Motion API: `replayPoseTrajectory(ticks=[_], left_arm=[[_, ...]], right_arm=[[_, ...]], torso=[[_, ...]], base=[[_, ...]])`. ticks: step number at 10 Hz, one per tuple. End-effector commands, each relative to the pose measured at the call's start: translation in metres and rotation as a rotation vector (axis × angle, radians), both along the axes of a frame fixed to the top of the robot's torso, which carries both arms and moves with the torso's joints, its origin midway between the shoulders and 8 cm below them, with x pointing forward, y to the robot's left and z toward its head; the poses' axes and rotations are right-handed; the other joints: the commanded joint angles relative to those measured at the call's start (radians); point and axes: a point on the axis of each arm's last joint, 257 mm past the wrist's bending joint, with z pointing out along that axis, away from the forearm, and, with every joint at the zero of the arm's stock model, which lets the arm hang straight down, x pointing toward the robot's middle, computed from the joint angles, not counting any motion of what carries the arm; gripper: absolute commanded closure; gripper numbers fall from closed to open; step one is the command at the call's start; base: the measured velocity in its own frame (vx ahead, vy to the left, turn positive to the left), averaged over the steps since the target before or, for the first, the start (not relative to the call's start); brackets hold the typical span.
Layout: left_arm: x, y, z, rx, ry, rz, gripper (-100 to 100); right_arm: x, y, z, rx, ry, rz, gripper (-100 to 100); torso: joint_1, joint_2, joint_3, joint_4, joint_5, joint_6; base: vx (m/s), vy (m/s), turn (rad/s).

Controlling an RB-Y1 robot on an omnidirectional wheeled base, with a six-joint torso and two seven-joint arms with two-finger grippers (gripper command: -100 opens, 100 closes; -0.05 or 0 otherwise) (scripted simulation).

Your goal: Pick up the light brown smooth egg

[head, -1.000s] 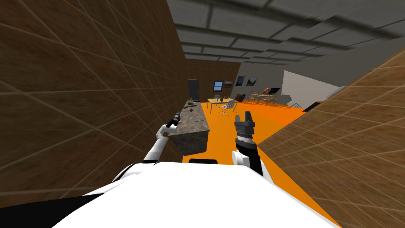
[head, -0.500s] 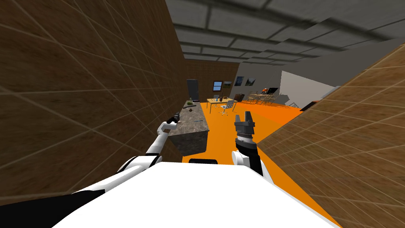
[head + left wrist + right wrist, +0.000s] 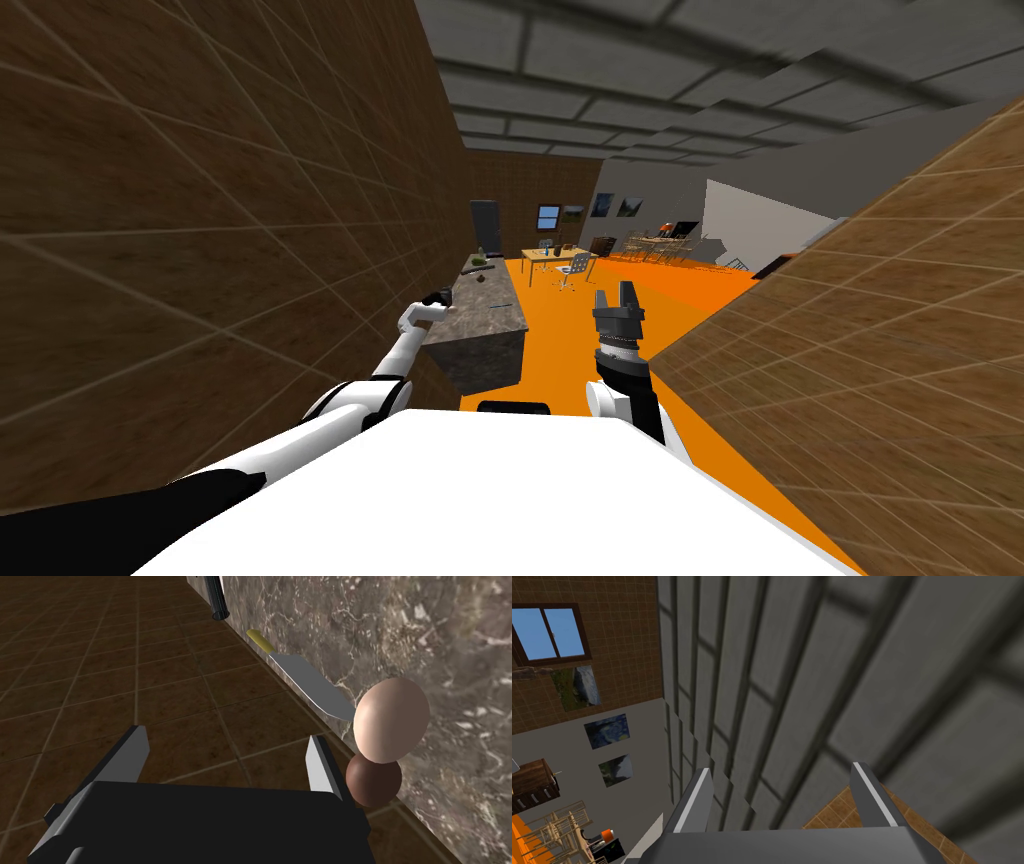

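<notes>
Currently left tool (image 3: 226, 737) spread; light brown egg (image 3: 391, 720) just beside it, outside gap.

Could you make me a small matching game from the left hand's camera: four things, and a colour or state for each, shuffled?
Things:
1. egg
2. ball
3. knife
4. left tool

Colour or state:
a. yellow handle
b. open, holding nothing
c. light brown
d. dark brown

Pairs: 1-c, 2-d, 3-a, 4-b.
</notes>
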Motion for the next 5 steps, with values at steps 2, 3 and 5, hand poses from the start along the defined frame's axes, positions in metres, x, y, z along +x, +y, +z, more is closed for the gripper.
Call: replayPoseTrajectory(ticks=[2,3,5], left_arm=[[-0.002,0.008,-0.014,-0.022,0.063,0.032,-100],[0.002,0.016,-0.012,-0.051,0.089,0.062,-100],[0.002,0.026,-0.018,-0.083,0.133,0.1,-100]], right_arm=[[0.0,0.0,0.0,0.0,0.0,0.0,0],[0.0,0.0,0.0,0.0,0.0,0.0,0],[0.0,0.0,0.0,0.0,0.0,0.0,0]], torso=[[0.0,0.0,0.0,0.0,0.0,0.0],[0.0,0.0,0.0,0.0,0.0,0.0],[0.0,0.0,0.0,0.0,0.0,0.0]], base=[[0.001,0.002,-0.01],[0.001,0.004,-0.036],[0.002,0.007,-0.032]])
